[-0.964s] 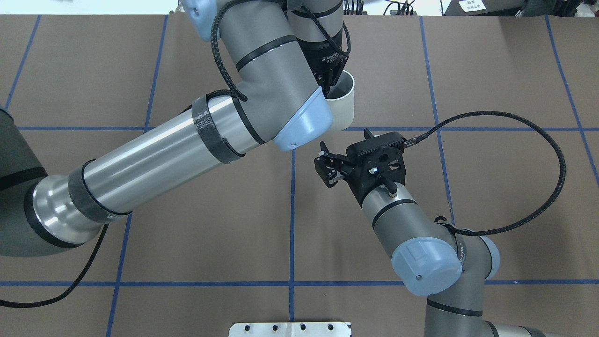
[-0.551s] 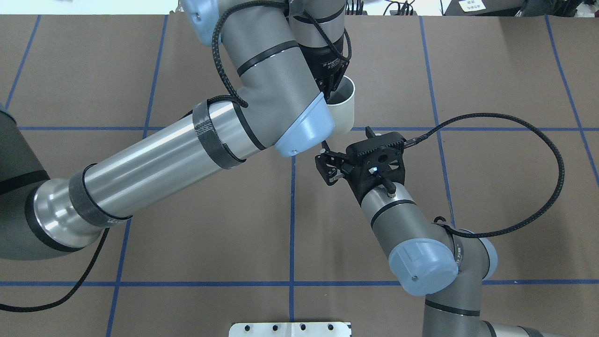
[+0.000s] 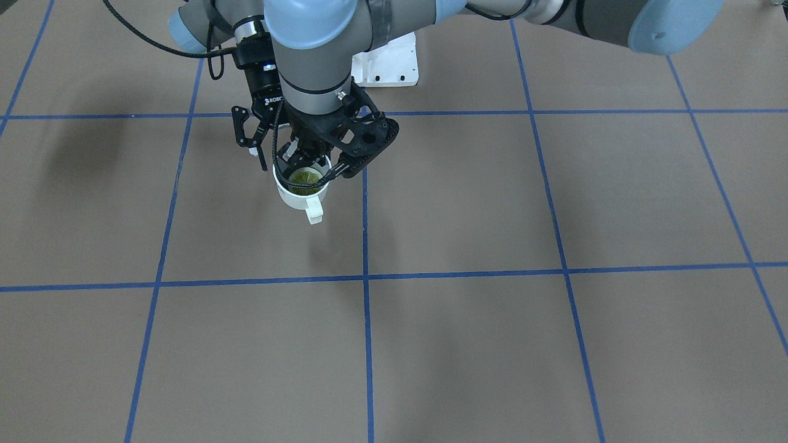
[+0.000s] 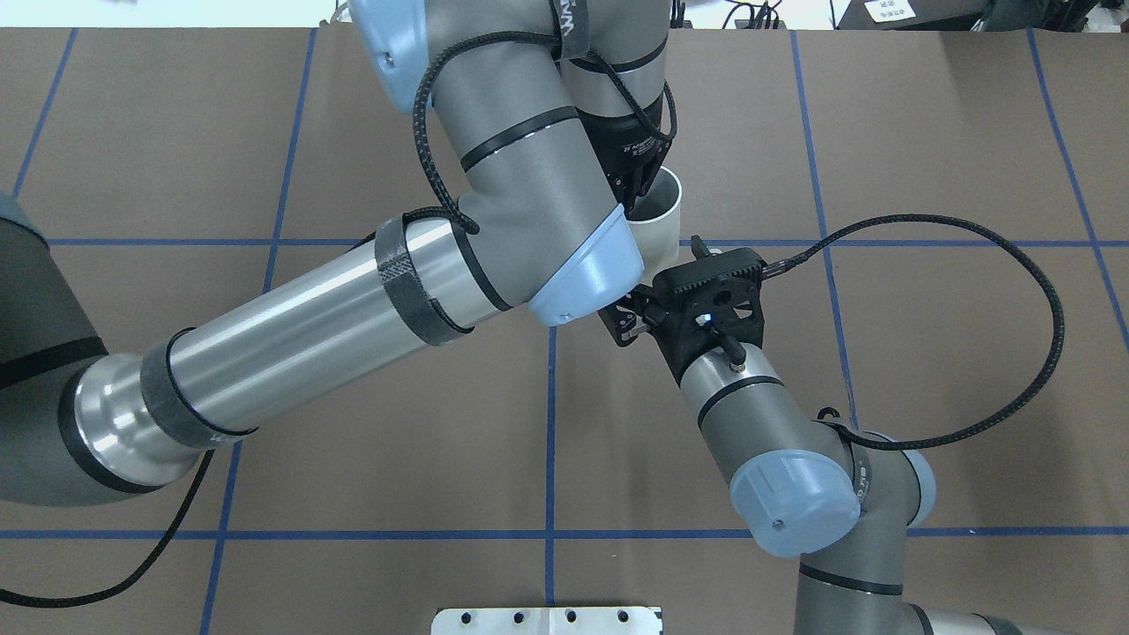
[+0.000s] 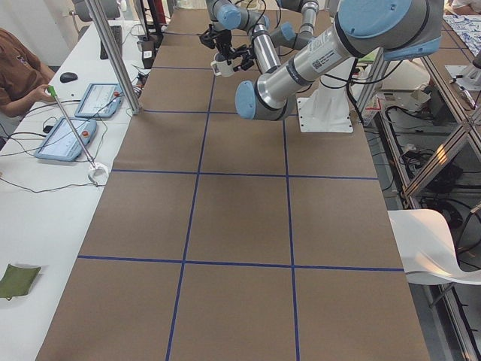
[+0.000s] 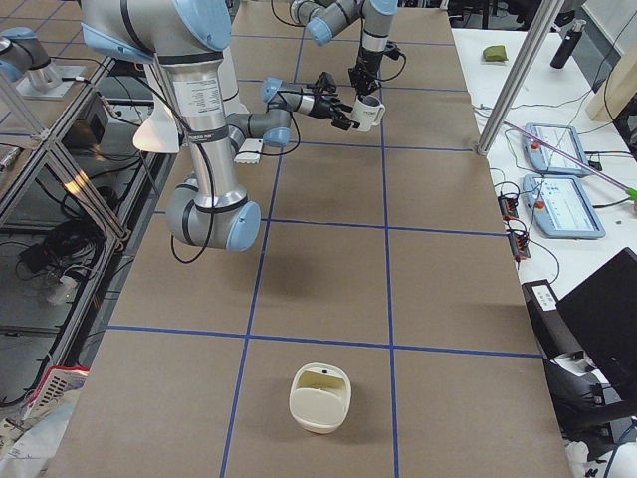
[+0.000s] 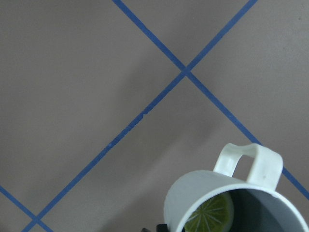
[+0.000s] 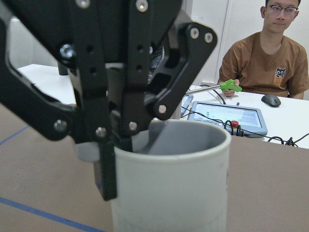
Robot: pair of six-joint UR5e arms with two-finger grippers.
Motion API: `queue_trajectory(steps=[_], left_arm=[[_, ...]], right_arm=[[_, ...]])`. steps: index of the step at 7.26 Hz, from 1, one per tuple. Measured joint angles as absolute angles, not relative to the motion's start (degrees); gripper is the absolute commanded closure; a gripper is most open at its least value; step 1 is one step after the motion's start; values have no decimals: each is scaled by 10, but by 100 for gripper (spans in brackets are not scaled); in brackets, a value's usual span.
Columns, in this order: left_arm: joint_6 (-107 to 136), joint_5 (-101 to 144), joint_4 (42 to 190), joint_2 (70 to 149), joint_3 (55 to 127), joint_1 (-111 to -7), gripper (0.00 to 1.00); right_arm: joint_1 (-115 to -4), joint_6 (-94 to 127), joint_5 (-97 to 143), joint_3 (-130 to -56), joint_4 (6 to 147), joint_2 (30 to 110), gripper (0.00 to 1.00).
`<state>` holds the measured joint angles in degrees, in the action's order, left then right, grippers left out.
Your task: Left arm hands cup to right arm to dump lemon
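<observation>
The flat brown surface [image 3: 492, 203], matte like paper, is ruled into squares by blue tape. The thick grey-and-silver left arm [image 4: 309, 309] reaches over its middle, and the slimmer right arm [image 4: 750, 406] comes in beside it. A cream bowl [image 6: 318, 416] with rounded corners sits near the surface's right end.

Well away from every edge, the smooth white cup [image 3: 295, 198] hangs upright above the surface. Its squared handle points toward the operators' edge. The left gripper [image 8: 118, 157] pinches the cup's rim from above, one finger inside the wall and one outside. The right gripper [image 3: 247, 134], of thin black linkages, is spread wide just beside the cup and grasps nothing. Inside the cup lies a round yellow-green lemon [image 3: 305, 179] slice with its segments showing.
</observation>
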<state>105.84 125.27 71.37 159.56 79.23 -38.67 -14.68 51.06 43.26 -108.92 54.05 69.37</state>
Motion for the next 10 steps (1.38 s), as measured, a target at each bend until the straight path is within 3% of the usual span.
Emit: queue_trajectory(steps=[4, 6, 8, 9, 10], left_arm=[[1061, 1253, 707, 1593, 806, -372, 100], [1061, 1252, 705, 1593, 808, -370, 100], [1061, 1252, 704, 1593, 809, -369, 100], [1061, 1252, 705, 1593, 808, -369, 29], [1061, 1253, 705, 1593, 808, -368, 0]], right_arm=[[-147, 511, 432, -1079, 540, 688, 2], [-147, 511, 432, -1078, 540, 688, 7], [-147, 511, 432, -1077, 540, 688, 35], [-147, 510, 432, -1076, 540, 688, 51], [-148, 510, 432, -1075, 540, 689, 55]])
